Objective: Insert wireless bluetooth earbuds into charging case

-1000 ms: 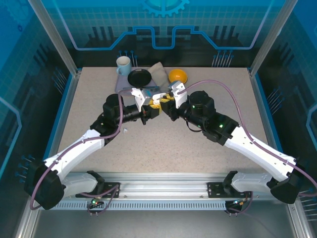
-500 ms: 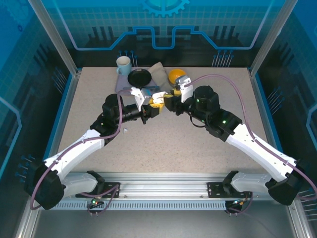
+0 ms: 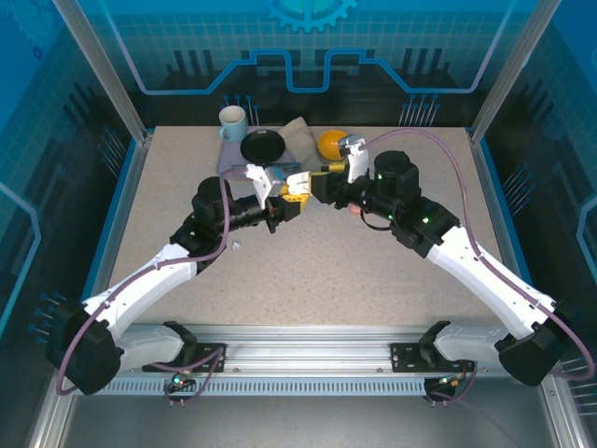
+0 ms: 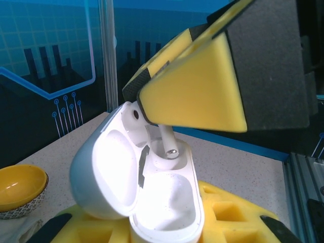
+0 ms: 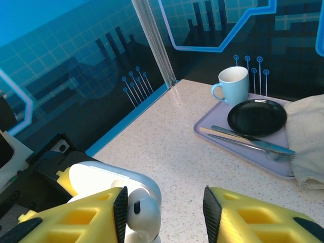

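small white plastic earbud stem-down at a socket of the open white rounded charging case, case clamped in the closed left gripper, right gripper jaws parted, gripping nothing, earbud between them beside one yellow pad

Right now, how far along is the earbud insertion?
Done: the charging case is open, lid up, clamped in the left fingers. In hand: one white earbud sits stem-first at a socket, tip showing, not seated; the right fingers stand apart around it. Left: seat it, then fill the empty second socket.
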Controlling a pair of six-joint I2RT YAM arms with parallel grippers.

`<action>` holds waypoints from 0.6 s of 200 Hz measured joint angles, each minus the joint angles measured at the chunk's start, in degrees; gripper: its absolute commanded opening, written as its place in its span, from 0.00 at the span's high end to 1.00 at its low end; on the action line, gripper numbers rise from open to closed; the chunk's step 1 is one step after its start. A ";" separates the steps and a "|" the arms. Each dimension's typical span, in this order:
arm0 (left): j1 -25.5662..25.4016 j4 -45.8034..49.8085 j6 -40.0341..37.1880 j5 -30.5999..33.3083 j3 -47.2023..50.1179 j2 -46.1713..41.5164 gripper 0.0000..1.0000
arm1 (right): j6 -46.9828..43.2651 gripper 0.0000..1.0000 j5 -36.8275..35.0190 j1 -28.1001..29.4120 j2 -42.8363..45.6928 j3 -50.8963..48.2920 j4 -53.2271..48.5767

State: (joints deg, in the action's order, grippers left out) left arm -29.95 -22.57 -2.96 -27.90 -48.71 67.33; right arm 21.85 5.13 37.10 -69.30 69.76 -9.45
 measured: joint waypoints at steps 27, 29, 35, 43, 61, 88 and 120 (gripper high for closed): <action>0.00 0.00 0.00 0.02 0.00 0.00 1.00 | 1.79 0.55 1.79 -0.52 -0.04 0.00 0.13; 0.00 0.00 0.00 0.02 0.00 0.00 1.00 | 1.86 0.55 1.84 -0.52 -0.07 0.00 0.13; 0.00 0.00 0.00 0.02 0.00 0.00 1.00 | 2.19 0.55 2.10 -0.52 -0.07 0.00 0.15; 0.00 0.00 0.00 0.02 0.00 0.00 1.00 | 2.54 0.56 2.51 -0.55 -0.11 0.00 0.15; 0.00 0.00 0.00 0.02 0.00 -0.07 1.00 | 3.02 0.59 3.08 -0.55 -0.28 0.00 0.17; -0.02 0.04 0.00 0.22 0.00 -0.20 1.00 | 3.85 0.63 4.04 -0.59 -0.68 0.00 0.85; 0.00 0.04 0.00 0.74 0.00 -0.22 1.00 | 4.50 0.67 4.66 -0.70 -1.16 0.00 1.31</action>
State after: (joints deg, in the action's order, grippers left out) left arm -29.95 -22.52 -2.96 -27.16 -48.71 67.11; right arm 26.35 9.78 36.40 -70.46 69.76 -8.14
